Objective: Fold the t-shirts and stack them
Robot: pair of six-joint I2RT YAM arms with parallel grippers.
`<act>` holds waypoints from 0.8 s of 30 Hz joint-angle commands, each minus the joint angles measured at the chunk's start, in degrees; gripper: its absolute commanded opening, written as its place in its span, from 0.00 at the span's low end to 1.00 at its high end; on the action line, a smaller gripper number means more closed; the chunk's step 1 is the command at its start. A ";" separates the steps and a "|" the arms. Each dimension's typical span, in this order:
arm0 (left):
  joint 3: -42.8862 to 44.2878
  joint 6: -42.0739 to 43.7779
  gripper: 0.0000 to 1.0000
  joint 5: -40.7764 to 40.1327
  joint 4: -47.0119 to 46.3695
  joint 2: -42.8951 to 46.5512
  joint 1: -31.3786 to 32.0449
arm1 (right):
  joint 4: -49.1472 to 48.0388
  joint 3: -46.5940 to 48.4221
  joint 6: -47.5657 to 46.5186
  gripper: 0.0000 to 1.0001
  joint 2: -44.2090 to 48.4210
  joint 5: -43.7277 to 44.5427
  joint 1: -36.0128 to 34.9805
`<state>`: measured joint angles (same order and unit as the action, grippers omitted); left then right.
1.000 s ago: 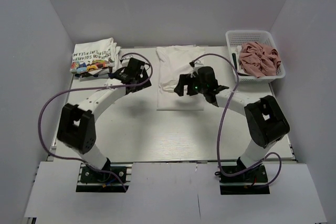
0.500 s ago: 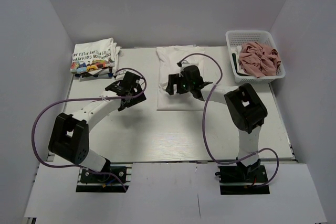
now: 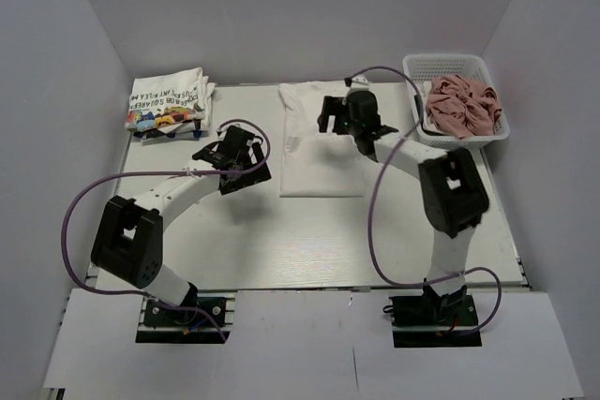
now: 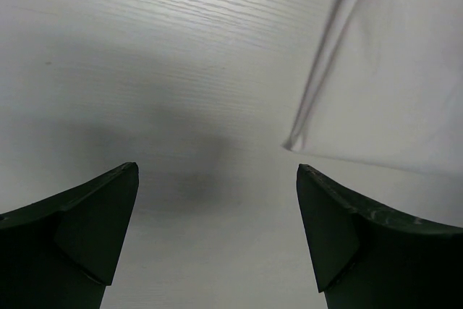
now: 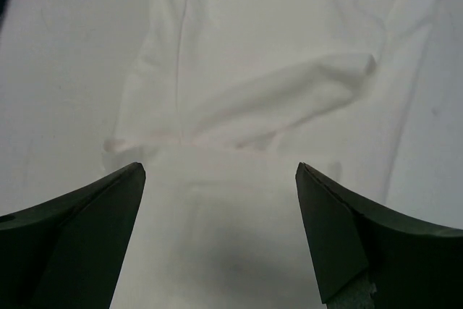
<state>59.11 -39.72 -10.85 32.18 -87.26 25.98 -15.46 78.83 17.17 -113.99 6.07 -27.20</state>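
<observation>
- The table (image 3: 281,241) is white with a faint wood grain. Plain pale walls (image 3: 300,16) close it in on the left, right and far sides.
- A white t-shirt (image 3: 314,166) lies flat at upper centre of the top view. It is a tall, narrow oblong whose long axis runs up and down the frame. Its lower half is smooth and its upper half is creased, with a flap folded in. I cannot tell which end is the neck.
- A stack of folded t-shirts (image 3: 167,102), print side up, sits at upper left.
- A dusty pink t-shirt (image 3: 461,105) is bunched in the mesh basket (image 3: 450,65) at upper right.
- The left gripper (image 4: 217,179) has its jaws spread wide and empty. It hangs over bare table, just beside the white shirt's lower left corner.
- The right gripper (image 5: 221,171) is likewise wide apart and holds nothing, above the shirt's creased upper part.
</observation>
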 commanded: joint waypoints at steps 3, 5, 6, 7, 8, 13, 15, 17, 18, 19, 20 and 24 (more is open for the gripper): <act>1.27 4.91 1.00 12.25 -7.56 -4.49 1.18 | -0.28 -20.88 6.79 0.90 20.36 3.07 0.48; 1.27 4.92 1.00 15.50 -9.24 -5.98 1.18 | 5.15 -27.48 11.72 0.90 24.06 2.46 1.53; 1.27 5.44 1.00 16.73 -10.99 -7.38 1.18 | 6.40 -28.54 12.44 0.90 25.13 1.76 1.80; 1.27 5.45 0.97 18.22 -11.61 -8.00 1.70 | 8.41 -31.08 13.84 0.90 26.70 -0.16 2.41; 1.27 5.45 0.94 18.76 -11.62 -8.71 1.71 | 11.04 -32.15 14.20 0.90 28.20 -1.05 2.50; 1.27 5.97 0.76 18.76 -12.32 -11.87 2.24 | 10.72 -40.24 16.67 0.90 32.34 -5.45 3.73; 1.27 5.97 0.69 20.07 -12.85 -12.40 2.76 | 10.72 -42.26 16.85 0.90 33.13 -5.45 4.17; 1.27 5.97 0.60 20.08 -12.85 -13.45 2.76 | 11.94 -42.96 16.93 0.88 32.79 -7.45 4.61; 1.27 5.97 0.56 20.08 -12.85 -13.46 2.76 | 12.12 -43.05 17.19 0.88 32.70 -7.38 4.44; 1.27 5.97 0.50 19.38 -12.85 -13.46 2.76 | 11.95 -43.32 17.02 0.86 32.35 -7.56 4.52; 0.05 5.28 0.49 19.38 -12.85 -13.46 2.76 | 10.64 -44.28 17.11 0.84 31.91 -8.26 4.79; 0.65 5.27 0.45 18.59 -14.43 -14.25 3.29 | 8.88 -44.38 17.46 0.82 29.98 -10.10 4.96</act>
<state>59.07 -34.50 7.73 19.64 -101.30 28.86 -4.89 35.05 33.56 -82.76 -1.43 -22.55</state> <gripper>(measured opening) 0.451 0.828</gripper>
